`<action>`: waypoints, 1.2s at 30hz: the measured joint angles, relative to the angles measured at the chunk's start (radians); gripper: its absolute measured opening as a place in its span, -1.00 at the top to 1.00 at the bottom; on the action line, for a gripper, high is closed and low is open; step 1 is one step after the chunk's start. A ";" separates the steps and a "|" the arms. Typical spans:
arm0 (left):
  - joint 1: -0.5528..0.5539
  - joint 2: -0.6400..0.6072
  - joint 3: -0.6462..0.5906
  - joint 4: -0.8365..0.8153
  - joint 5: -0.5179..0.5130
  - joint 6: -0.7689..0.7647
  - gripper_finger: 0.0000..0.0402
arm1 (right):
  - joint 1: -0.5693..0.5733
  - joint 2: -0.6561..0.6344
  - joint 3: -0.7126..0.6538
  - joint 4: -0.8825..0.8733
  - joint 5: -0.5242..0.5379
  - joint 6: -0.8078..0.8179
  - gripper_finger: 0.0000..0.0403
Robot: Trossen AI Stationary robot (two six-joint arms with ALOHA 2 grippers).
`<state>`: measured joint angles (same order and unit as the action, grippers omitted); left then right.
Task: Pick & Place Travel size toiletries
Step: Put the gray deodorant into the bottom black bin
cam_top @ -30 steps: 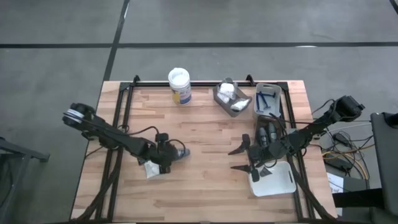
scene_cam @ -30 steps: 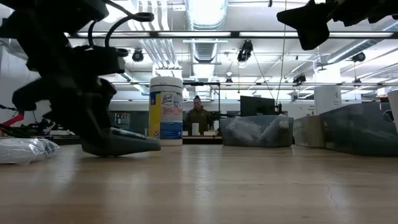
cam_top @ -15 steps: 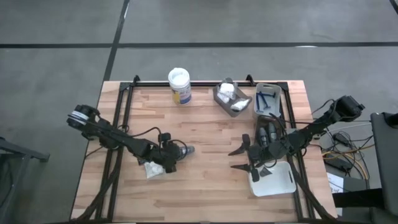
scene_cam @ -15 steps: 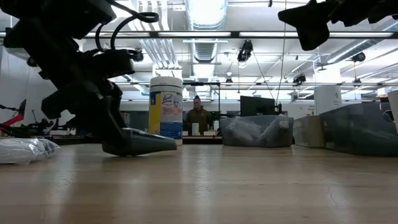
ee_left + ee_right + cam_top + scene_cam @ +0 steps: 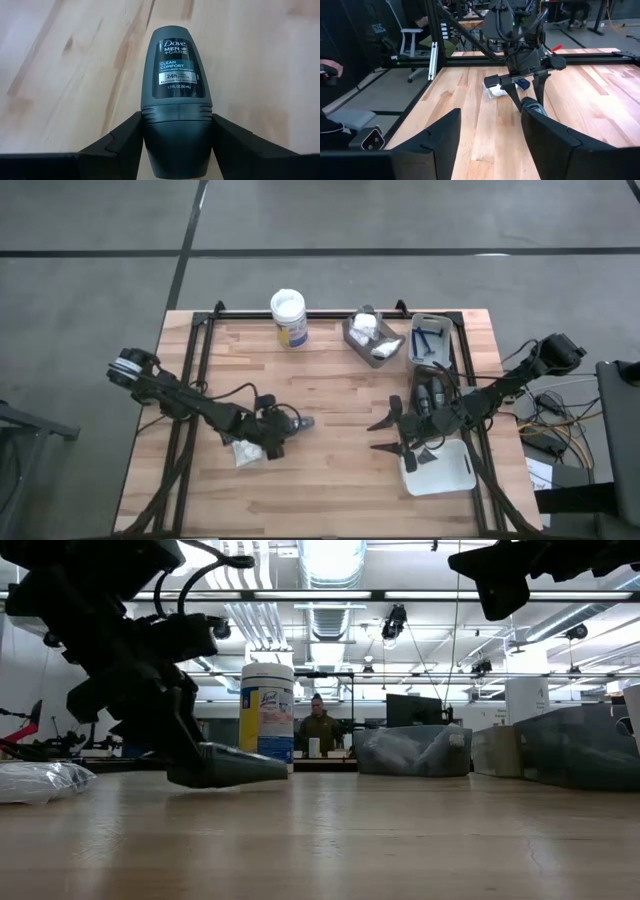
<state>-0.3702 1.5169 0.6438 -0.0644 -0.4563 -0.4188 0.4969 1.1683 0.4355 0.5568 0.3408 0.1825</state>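
Table (image 5: 330,480) looks about the same, but the left gripper (image 5: 283,430) has slid its Dove roll-on deodorant (image 5: 176,85) a bit rightward along the wood, fingers pinching the cap. Right gripper (image 5: 385,434) hangs open, empty, near the white tray (image 5: 445,470), so I'd guess delivery is underway.

Left gripper (image 5: 205,762) low on tabletop (image 5: 320,840), clamping dark roll-on bottle (image 5: 235,764). Wipes canister (image 5: 267,718) behind. White packet (image 5: 40,781) far left. Person (image 5: 319,729) in bkgd.
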 joint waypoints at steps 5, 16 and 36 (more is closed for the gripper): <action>0.001 -0.002 0.000 0.163 -0.008 0.076 -0.03 | 0.000 0.000 0.000 0.001 0.086 -0.001 0.03; 0.005 -0.003 0.078 0.254 -0.203 0.301 -0.03 | -0.080 0.000 0.000 0.001 0.258 0.300 -0.07; 0.010 -0.003 0.219 0.274 -0.244 0.654 -0.03 | -0.254 0.015 0.000 0.009 0.077 0.561 -0.66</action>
<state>-0.3603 1.5135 0.8627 0.2100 -0.7008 0.2356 0.2428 1.1836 0.4355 0.5659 0.4174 0.7438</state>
